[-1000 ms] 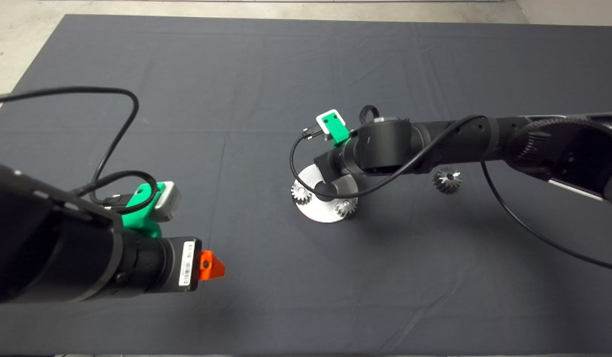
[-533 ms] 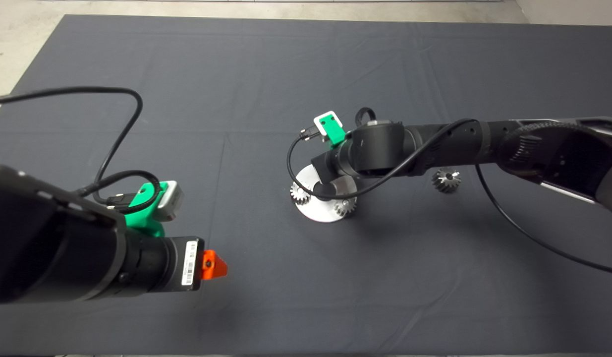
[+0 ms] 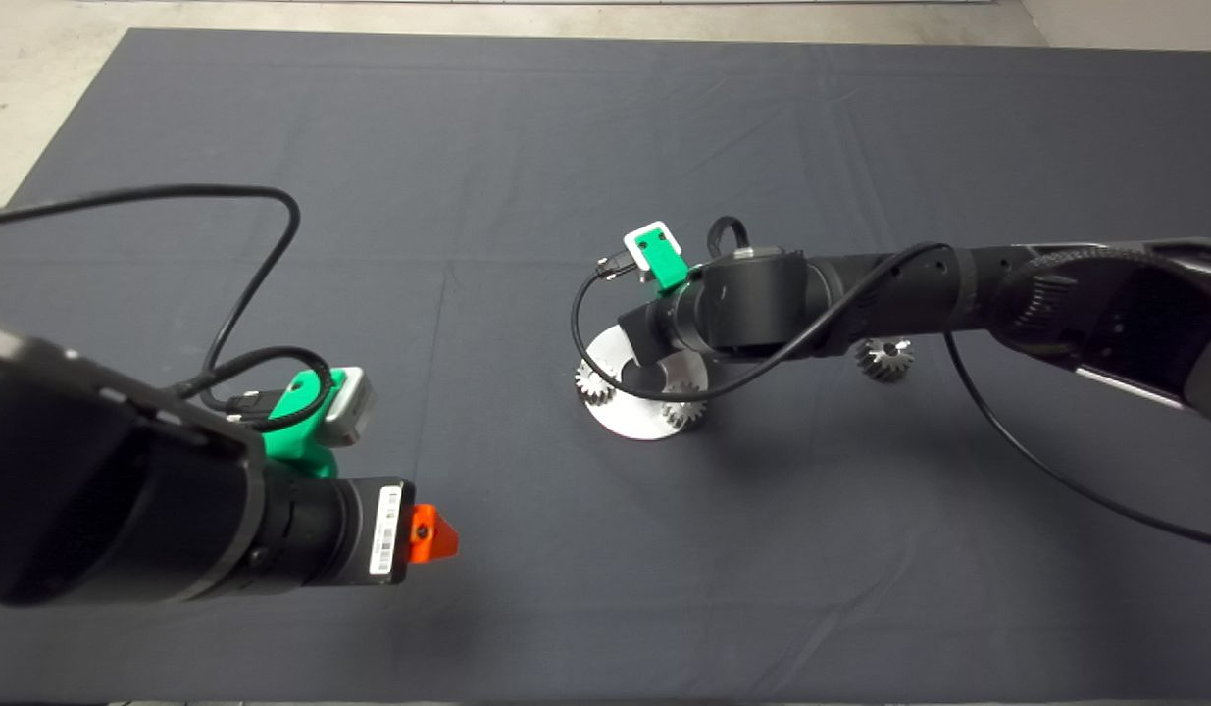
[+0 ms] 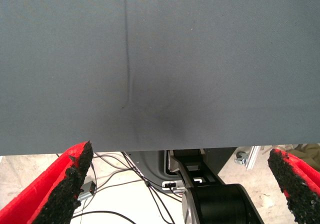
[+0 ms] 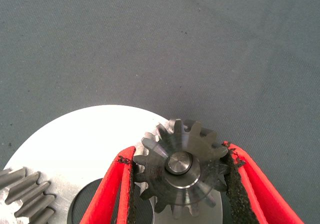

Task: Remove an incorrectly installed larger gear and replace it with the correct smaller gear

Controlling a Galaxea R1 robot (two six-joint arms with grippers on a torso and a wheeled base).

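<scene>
One gear fills the right wrist view: the smaller gear point(image 5: 179, 170), dark steel with straight teeth, sits on a pin through its bore at the edge of the round silver plate point(image 5: 75, 149), and we see the right gripper point(image 5: 179, 184) closed around it, a black pad pressed against the teeth on each side. The same view catches the teeth of a silver gear point(image 5: 27, 198) at the far side of the plate. From the head view we cannot see that grip at all, since the right arm's wrist covers the spot; there we make out only the plate point(image 3: 632, 417) near the middle of the dark mat point(image 3: 527, 147), with two small silver gears on its rim, one point(image 3: 594, 382) on the left side and another point(image 3: 684, 410) on the lower right. What the head view adds is the larger gear point(image 3: 883, 359), cone-shaped with coarse teeth, lying on the mat to the right of the plate, partly under the right arm and apart from the plate. The left gripper point(image 3: 428, 534) hangs over the mat's lower left, well apart from the plate. In its own wrist view we see its fingers point(image 4: 65, 184) spread wide with nothing between them, above bare mat, with cables on the floor past the mat's edge.
</scene>
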